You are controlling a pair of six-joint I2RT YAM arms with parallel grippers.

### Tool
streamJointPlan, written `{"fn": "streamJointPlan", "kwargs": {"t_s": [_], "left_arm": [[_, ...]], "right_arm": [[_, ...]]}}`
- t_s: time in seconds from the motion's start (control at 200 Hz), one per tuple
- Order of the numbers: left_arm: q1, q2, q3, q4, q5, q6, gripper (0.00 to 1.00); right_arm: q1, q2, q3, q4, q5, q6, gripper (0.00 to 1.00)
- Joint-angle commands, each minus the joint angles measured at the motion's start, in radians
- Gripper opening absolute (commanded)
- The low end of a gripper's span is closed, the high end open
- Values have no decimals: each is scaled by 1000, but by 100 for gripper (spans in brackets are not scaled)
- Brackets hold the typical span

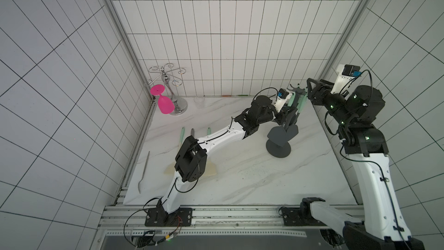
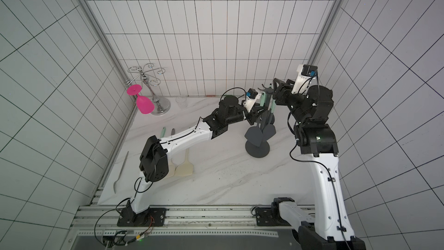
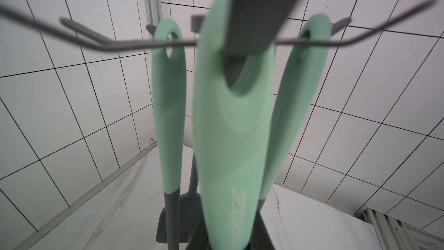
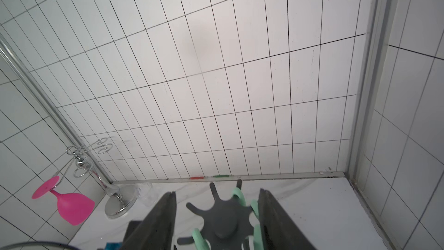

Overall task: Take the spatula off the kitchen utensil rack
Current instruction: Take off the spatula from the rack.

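Left gripper (image 3: 230, 238) is clenching the spatula (image 3: 230, 140) low on its mint handle. The handle's eye is hanging on a hook of the kitchen utensil rack (image 1: 278, 151), so grasp looks done, lift-off remaining. Right gripper (image 4: 217, 191) is hovering spread-fingered over the rack's star top, holding nothing. Handle lettering is reading too blurred to make out.

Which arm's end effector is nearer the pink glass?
Left. The left end effector grips a spatula on the side of the kitchen utensil rack facing the pink glass; the right end effector hangs open over its top, farther off.
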Motion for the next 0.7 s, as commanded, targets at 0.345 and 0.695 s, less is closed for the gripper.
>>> {"fn": "streamJointPlan", "kwargs": {"t_s": [0.345, 0.695], "left_arm": [[-6, -64, -53, -77, -20, 68, 0], [8, -203, -211, 38, 16, 51, 0]], "right_arm": [[-5, 54, -122, -120, -8, 19, 42], [-6, 79, -205, -125, 26, -11, 36]]}}
